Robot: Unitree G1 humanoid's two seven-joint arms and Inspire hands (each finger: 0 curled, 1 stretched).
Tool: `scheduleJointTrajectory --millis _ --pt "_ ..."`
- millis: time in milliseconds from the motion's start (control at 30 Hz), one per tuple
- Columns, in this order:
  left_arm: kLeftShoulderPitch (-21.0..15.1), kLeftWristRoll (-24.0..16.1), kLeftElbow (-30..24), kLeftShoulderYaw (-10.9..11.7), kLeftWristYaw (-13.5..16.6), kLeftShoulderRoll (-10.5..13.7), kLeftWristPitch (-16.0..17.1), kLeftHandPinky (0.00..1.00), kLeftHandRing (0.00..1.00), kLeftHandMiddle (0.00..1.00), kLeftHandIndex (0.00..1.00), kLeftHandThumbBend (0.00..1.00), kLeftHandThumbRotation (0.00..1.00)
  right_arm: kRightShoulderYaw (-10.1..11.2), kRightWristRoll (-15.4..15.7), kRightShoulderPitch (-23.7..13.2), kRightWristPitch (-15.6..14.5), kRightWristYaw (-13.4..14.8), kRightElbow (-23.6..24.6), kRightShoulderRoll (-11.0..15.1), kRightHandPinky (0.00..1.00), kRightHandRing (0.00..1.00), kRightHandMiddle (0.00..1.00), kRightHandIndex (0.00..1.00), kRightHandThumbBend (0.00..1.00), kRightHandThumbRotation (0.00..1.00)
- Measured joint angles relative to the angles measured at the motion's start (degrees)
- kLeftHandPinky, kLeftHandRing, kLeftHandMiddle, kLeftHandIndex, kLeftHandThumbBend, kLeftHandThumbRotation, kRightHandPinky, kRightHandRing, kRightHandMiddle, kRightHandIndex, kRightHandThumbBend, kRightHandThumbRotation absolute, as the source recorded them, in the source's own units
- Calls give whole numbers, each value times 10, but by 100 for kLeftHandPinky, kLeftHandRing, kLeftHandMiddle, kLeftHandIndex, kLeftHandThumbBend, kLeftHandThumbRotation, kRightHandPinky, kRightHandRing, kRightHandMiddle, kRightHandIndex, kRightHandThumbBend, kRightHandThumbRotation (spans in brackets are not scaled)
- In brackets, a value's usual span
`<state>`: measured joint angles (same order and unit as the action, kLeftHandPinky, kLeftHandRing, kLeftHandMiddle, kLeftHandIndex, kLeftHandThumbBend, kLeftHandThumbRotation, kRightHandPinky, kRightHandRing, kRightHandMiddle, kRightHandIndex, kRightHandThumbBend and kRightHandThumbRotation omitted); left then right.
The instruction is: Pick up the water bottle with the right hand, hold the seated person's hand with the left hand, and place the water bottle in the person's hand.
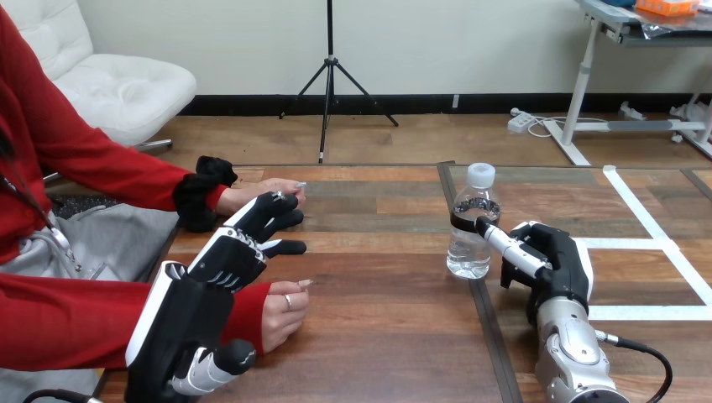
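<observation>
the black, white-shelled left hand (225, 262) reaches forward from the brown wooden table's (386, 336) near left corner, fingers straight. the matching right hand (550, 256) sits towards the near right edge on its silver forearm, one finger stretched out to the bottle, the others curled.

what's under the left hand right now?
The person's far hand lies on the table, partly under the left hand; its fingertips show beyond. Whether the two touch is covered, so I cannot tell.
</observation>
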<state>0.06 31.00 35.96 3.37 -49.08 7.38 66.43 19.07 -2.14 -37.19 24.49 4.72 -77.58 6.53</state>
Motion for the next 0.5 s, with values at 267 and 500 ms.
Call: scheduleJointTrajectory --millis 267,500 --pt "-2 2 0 0 -9 -1 0 74 86 88 89 100 77 -9 15 0 1 27 0 0 11 15 19 17 69 0" --pt "-2 2 1 1 -14 -1 0 73 85 88 88 100 77 -14 26 0 1 29 0 2 25 29 33 32 78 0"
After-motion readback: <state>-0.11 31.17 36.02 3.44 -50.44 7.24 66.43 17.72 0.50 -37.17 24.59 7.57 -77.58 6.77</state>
